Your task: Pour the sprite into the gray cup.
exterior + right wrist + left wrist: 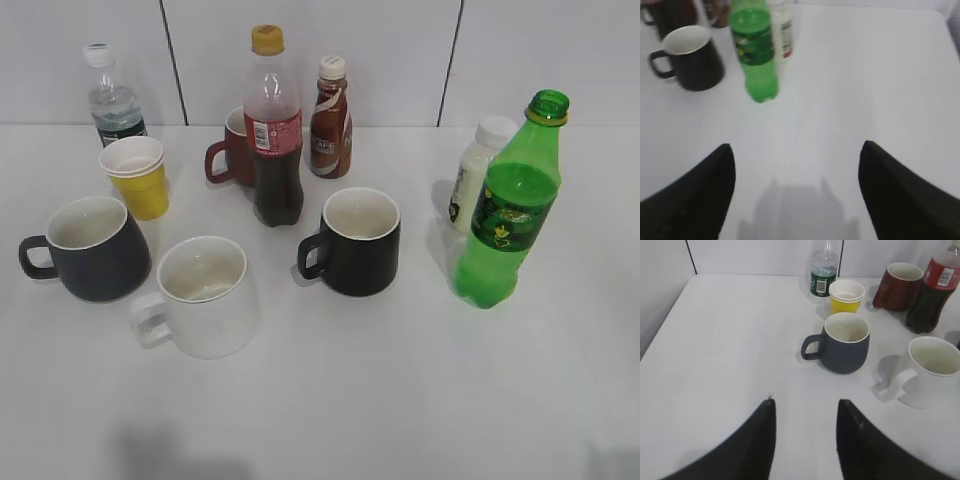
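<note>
The sprite [508,205], a tall green capless bottle, stands upright at the right of the table; it also shows in the right wrist view [756,50]. The gray cup [92,250], a charcoal mug with cream inside, stands at the left, handle to the left; it also shows in the left wrist view [845,342]. My left gripper [805,407] is open and empty, well short of the gray cup. My right gripper [797,150] is open wide and empty, short of the sprite. Neither gripper shows in the exterior view.
A white mug [205,297], black mug [357,242], cola bottle [275,130], brown mug [233,150], brown drink bottle [330,118], yellow paper cup [137,176], water bottle [112,100] and white bottle [478,170] stand on the white table [400,400].
</note>
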Tool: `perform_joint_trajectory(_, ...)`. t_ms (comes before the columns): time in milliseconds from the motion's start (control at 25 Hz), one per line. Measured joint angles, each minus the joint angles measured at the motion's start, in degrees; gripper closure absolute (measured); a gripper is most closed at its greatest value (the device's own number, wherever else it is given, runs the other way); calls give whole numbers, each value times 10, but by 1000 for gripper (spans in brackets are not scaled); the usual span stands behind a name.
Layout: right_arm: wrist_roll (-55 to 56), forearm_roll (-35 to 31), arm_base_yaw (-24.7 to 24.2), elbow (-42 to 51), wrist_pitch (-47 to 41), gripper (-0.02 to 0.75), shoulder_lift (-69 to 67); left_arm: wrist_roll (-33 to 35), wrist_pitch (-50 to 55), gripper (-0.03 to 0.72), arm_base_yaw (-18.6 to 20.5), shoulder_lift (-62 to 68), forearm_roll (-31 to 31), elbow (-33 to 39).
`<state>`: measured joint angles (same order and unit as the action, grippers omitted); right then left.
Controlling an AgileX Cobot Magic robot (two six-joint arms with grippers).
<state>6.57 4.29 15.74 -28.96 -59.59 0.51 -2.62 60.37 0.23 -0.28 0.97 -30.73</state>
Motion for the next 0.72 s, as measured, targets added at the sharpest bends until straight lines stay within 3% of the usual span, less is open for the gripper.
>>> perform_joint_trajectory(160, 0, -1, -96, 0, 0, 163, 0, 1, 0, 402, -1, -1, 0, 0)
perform_joint_trajectory(240, 0, -1, -117, 0, 0, 163, 0, 1, 0, 420, -1, -1, 0, 0)
perform_joint_trajectory(720, 0, -1, -99, 0, 0, 163, 0, 1, 0, 458, -1, -1, 0, 0)
